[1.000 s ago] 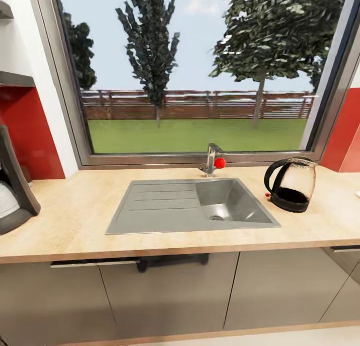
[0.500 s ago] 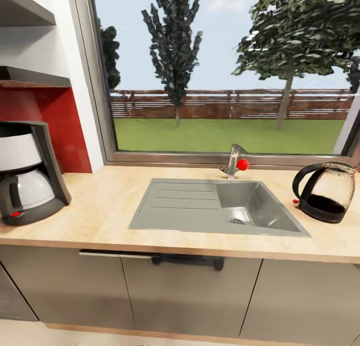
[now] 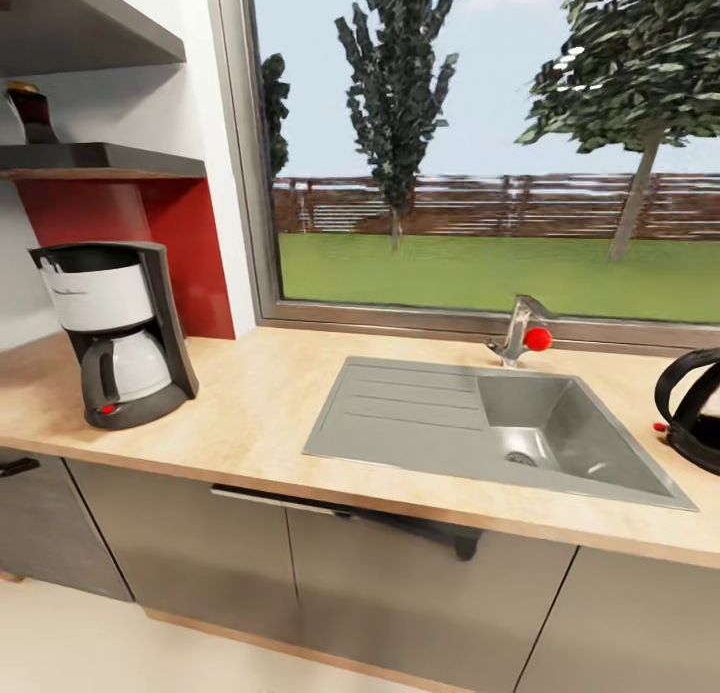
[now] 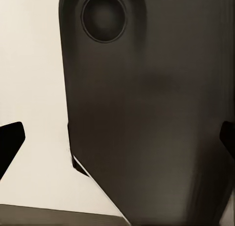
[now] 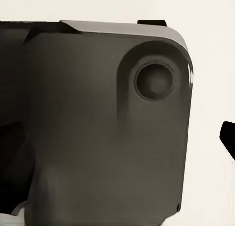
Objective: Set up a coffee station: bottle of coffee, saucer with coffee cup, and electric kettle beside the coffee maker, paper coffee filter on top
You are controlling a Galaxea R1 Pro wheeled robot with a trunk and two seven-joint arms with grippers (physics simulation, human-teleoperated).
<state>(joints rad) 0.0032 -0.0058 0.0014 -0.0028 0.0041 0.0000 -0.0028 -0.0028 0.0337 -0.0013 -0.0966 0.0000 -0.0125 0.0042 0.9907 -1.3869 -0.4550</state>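
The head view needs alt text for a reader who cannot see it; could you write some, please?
A coffee maker stands at the left of a wooden kitchen countertop, a grey sink is set in its middle, and an electric kettle is cut off at the right edge. A dark shelf hangs above, beside a window.

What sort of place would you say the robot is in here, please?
A home kitchen, rendered in simulation: a wooden countertop over grey cabinets, with a built-in sink and tap below a garden window, and a coffee maker standing at the left.
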